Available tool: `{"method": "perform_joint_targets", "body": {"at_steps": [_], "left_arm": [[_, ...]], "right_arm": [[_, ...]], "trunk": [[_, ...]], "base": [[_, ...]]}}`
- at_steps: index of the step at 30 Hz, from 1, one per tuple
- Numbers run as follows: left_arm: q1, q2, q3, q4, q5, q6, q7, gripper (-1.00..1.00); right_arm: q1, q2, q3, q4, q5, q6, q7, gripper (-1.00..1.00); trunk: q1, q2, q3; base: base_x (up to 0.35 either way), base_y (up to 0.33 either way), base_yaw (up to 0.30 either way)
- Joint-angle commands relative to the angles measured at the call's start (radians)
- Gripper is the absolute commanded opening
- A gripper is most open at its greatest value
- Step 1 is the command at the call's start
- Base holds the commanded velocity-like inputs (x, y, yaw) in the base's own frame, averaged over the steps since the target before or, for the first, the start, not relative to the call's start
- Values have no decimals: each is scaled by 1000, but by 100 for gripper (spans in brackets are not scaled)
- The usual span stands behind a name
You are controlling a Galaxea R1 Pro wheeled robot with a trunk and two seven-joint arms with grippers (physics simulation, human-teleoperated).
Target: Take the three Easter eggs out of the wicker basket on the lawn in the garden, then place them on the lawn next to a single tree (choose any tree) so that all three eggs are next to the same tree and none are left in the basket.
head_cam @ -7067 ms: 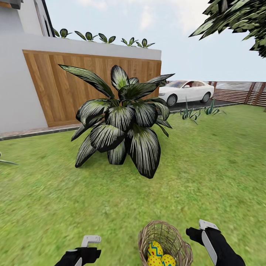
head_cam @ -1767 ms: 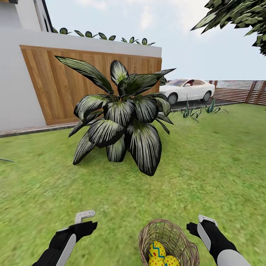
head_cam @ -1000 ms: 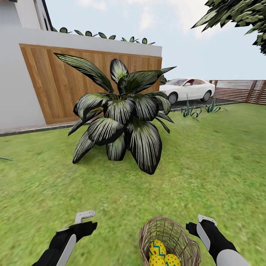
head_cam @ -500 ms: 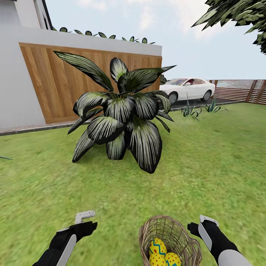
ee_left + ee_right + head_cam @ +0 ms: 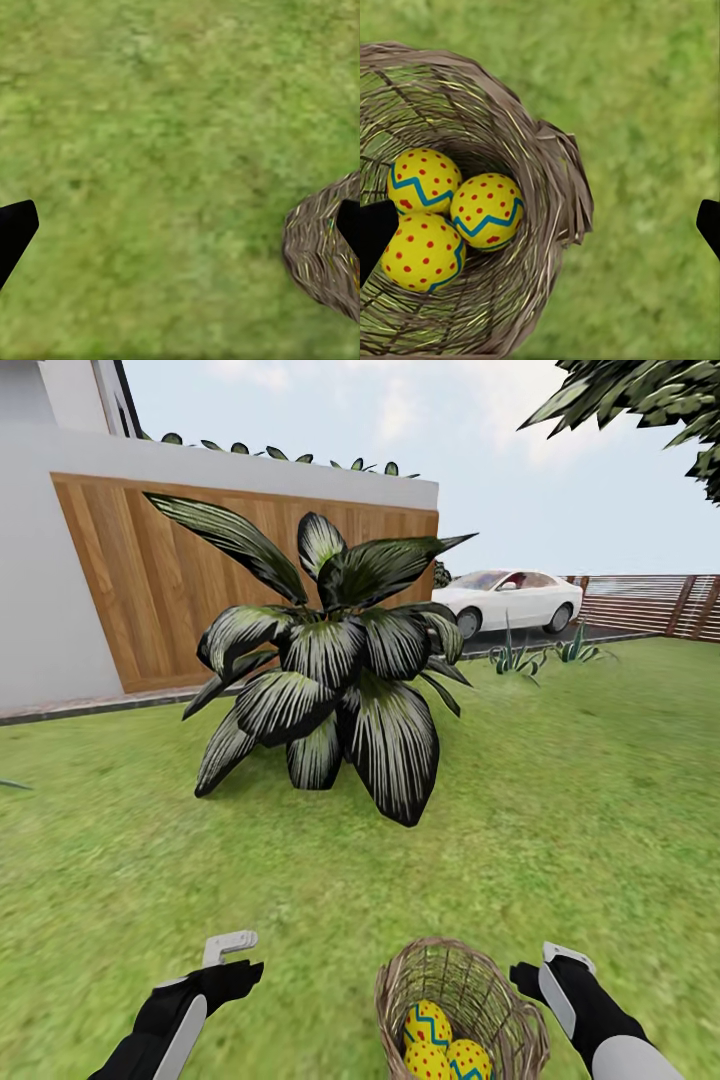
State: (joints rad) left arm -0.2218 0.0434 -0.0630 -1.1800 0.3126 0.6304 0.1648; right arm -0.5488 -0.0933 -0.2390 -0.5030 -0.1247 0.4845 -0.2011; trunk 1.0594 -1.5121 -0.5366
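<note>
The wicker basket (image 5: 462, 1007) stands on the lawn (image 5: 560, 800), in front of the striped plant (image 5: 330, 670), with all three Easter eggs (image 5: 442, 217) touching inside it. The right gripper (image 5: 553, 972) is just beside the basket, jaws wide apart and empty. The left gripper (image 5: 228, 957) is further from the basket, also spread and empty.

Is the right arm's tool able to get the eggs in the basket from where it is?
Probably yes. The right tool hangs open beside the wicker basket, whose top is open, and nothing covers the three eggs.
</note>
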Motion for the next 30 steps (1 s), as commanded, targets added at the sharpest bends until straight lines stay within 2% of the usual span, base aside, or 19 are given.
{"method": "perform_joint_targets", "body": {"at_steps": [1, 12, 30], "left_arm": [[-1, 1, -3, -1, 10, 3, 9, 100], [-1, 1, -3, -1, 10, 3, 9, 100], [-1, 1, -3, -1, 10, 3, 9, 100]], "right_arm": [[0, 0, 0, -2, -10, 3, -9, 100], [0, -24, -1, 0, -12, 3, -13, 100], [0, -26, -2, 1, -13, 3, -14, 100]], "trunk": [[4, -8, -4], [46, -85, -39], [115, -211, -95]], "base": [[0, 0, 0], [0, 0, 0], [0, 0, 0]]}}
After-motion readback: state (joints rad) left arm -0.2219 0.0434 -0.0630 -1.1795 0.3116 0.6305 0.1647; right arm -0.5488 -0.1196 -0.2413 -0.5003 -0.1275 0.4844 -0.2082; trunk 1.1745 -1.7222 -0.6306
